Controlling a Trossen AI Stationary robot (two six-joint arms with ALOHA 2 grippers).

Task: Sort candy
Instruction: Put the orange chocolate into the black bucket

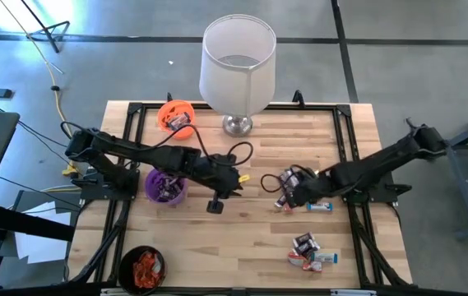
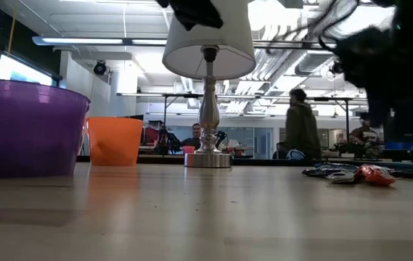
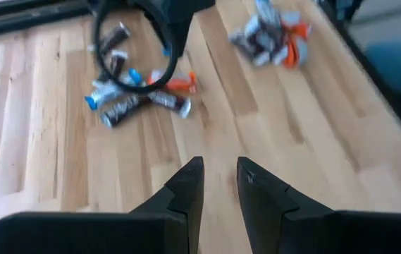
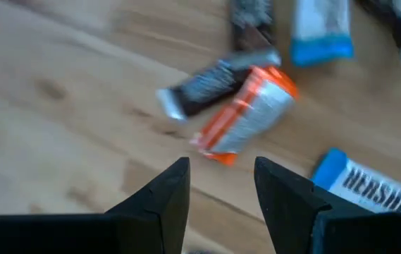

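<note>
Candy wears shiny orange, brown, white-blue wrappers.

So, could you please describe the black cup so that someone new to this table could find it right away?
Start at the white lamp on the table's far edge, then cross to the opposite edge, at the corner on the left arm's side. There sits the black cup, holding orange-red candy. The purple cup and orange cup stand farther up that side; it is the only dark one.

Overhead, table-level and two wrist cameras share the table.
</note>
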